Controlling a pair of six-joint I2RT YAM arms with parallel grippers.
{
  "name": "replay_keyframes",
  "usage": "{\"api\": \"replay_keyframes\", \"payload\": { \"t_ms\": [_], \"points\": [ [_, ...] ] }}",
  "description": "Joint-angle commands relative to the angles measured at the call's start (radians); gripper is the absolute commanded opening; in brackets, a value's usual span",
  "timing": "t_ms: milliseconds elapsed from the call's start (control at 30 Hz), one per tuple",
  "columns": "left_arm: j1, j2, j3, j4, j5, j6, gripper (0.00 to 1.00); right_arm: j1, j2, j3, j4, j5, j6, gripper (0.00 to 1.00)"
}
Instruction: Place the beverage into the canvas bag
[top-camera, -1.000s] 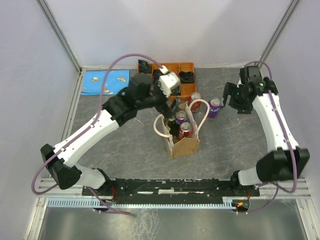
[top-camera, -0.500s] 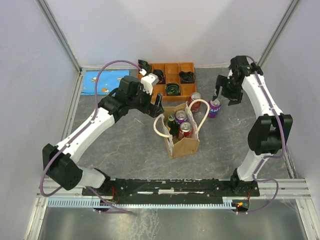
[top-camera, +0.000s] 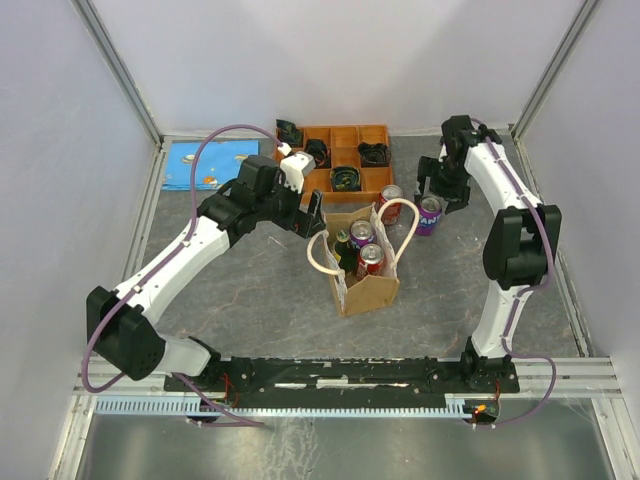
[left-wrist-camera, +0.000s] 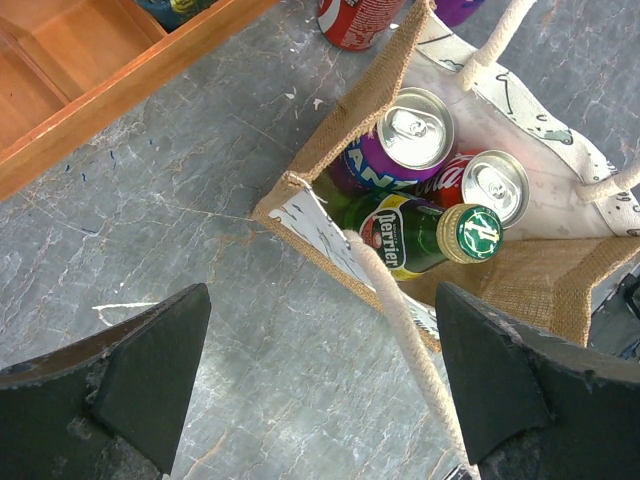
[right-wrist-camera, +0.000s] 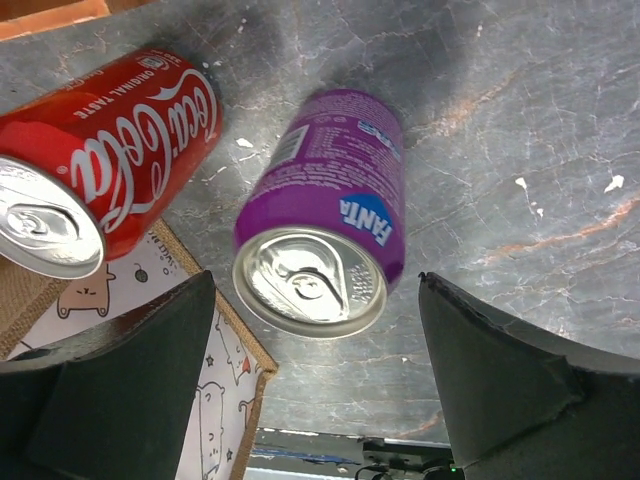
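The tan canvas bag (top-camera: 368, 283) stands upright mid-table with its cream rope handles (left-wrist-camera: 398, 325) up. Inside it I see a purple can (left-wrist-camera: 404, 140), a red can (left-wrist-camera: 494, 185) and a green Perrier bottle (left-wrist-camera: 415, 235). Two beverages stand on the table just behind the bag: a red Coca-Cola can (right-wrist-camera: 105, 155) and a purple Fanta can (right-wrist-camera: 330, 220). My right gripper (right-wrist-camera: 315, 385) hangs open above the Fanta can (top-camera: 429, 214), with nothing between its fingers. My left gripper (left-wrist-camera: 320, 390) is open and empty, above the table at the bag's left edge.
An orange compartment tray (top-camera: 352, 135) with dark small items sits behind the bag, close to the red can (top-camera: 389, 197). A blue printed sheet (top-camera: 210, 163) lies at the back left. The bag's near handle (top-camera: 321, 256) loops out to the left.
My left gripper has drawn back leftwards from over the tray and bag. My right arm has swung left and now hangs over the purple Fanta can.
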Motion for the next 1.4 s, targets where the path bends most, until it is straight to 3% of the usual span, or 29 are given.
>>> {"api": "replay_keyframes", "payload": {
  "t_ms": [0, 267, 467, 700, 767, 967, 1367],
  "points": [
    [0.007, -0.016, 0.001, 0.026, 0.021, -0.038, 0.99, 0.014, 0.013, 0.079, 0.025, 0.004, 0.002, 0.91],
    [0.007, 0.009, 0.015, 0.030, 0.029, -0.038, 0.98, 0.017, 0.065, 0.082, 0.004, 0.099, -0.016, 0.89],
    [0.008, 0.027, 0.020, 0.029, 0.041, -0.037, 0.98, 0.022, 0.078, 0.055, 0.002, 0.110, -0.013, 0.81],
    [0.006, 0.047, 0.034, 0.032, 0.044, -0.038, 0.98, 0.021, 0.072, 0.067, -0.033, 0.109, -0.008, 0.39],
    [0.008, 0.049, 0.039, 0.030, 0.044, -0.035, 0.98, 0.021, 0.062, 0.077, -0.051, 0.109, -0.006, 0.36],
    [0.007, 0.055, 0.037, 0.032, 0.055, -0.036, 0.98, 0.022, 0.085, 0.100, -0.125, 0.061, -0.049, 0.62],
    [0.008, 0.052, 0.028, 0.034, 0.072, -0.038, 0.97, 0.023, 0.084, 0.069, -0.167, 0.037, -0.095, 0.80]
  ]
}}
